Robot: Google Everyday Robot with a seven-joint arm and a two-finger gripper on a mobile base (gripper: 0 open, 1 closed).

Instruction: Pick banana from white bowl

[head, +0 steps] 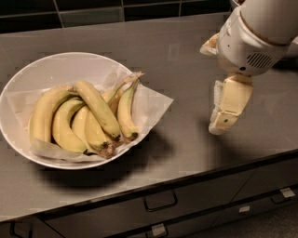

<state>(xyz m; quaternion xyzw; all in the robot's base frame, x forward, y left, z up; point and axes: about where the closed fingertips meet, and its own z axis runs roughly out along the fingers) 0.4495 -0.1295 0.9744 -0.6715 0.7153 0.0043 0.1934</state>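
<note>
- A dark grey counter [177, 56] fills the view, with dark wall tiles [93, 14] along 12 o'clock and drawer fronts [160, 204] with handles along 6 o'clock.
- The banana [99, 109] lies on top of the pile in the white bowl [51, 67]. It runs from 11 o'clock down to 5 o'clock.
- It is long, slim and nearly straight, ripe yellow, with a dark brown tip at its 5 o'clock end.
- Fatter, more curved bananas [58, 121] lie under it toward 9 o'clock, and another slim one [125, 111] lies beside it at 3 o'clock, stem up.
- Crinkled white paper [153, 102] lines the bowl and spills over the rim at 3 o'clock.
- The gripper [228, 107] hangs over the bare counter at 3 o'clock from the bowl, well apart from it. It grasps nothing that shows, and it is open.
</note>
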